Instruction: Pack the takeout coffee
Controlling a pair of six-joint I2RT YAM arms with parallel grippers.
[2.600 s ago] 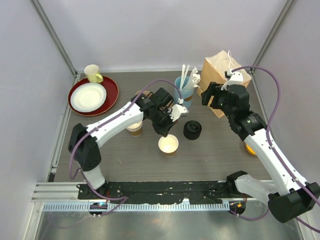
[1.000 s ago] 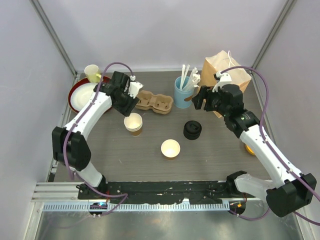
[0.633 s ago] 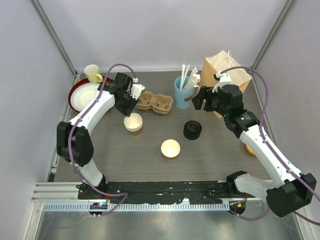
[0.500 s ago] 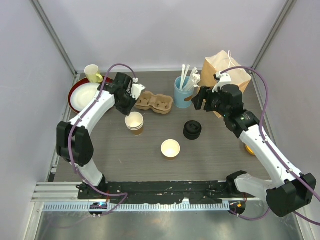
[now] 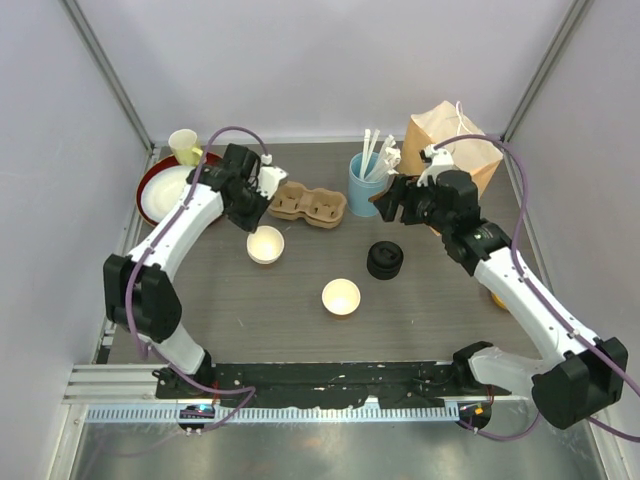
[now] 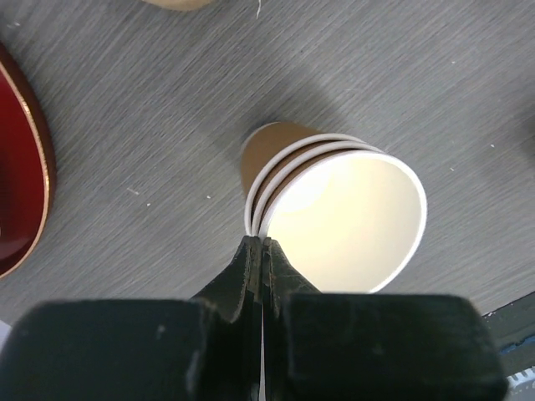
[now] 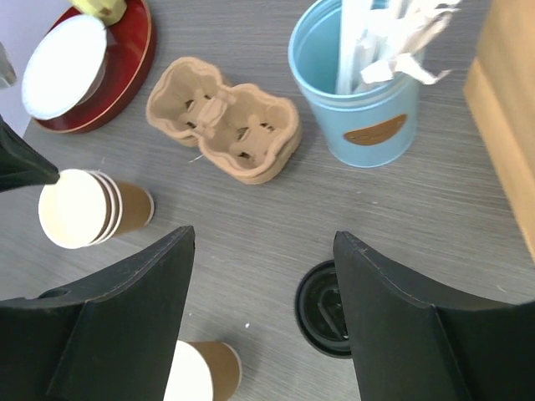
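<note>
- Progress: nothing packed (early days, by my reckoning). The wells of the cardboard carrier hold no cup. No takeout coffee, meaning no capped cup, shows in any view, so I cannot tell you where it is.
- Left pincer: fingers together at the near rim of a stack of lidless cups. It looks clamped on the wall.
- Stack axis: tilted, with the mouth opening toward the pincer and the base pointing away, down to the desk.
- Right pincer: fingers wide apart, holding nothing. The carrier lies ahead of it, and the bare black lids sit just beneath, close to one finger.
- Left for you, as I judge it: cap the cups, seat them in the carrier, then likely load the paper bag.
</note>
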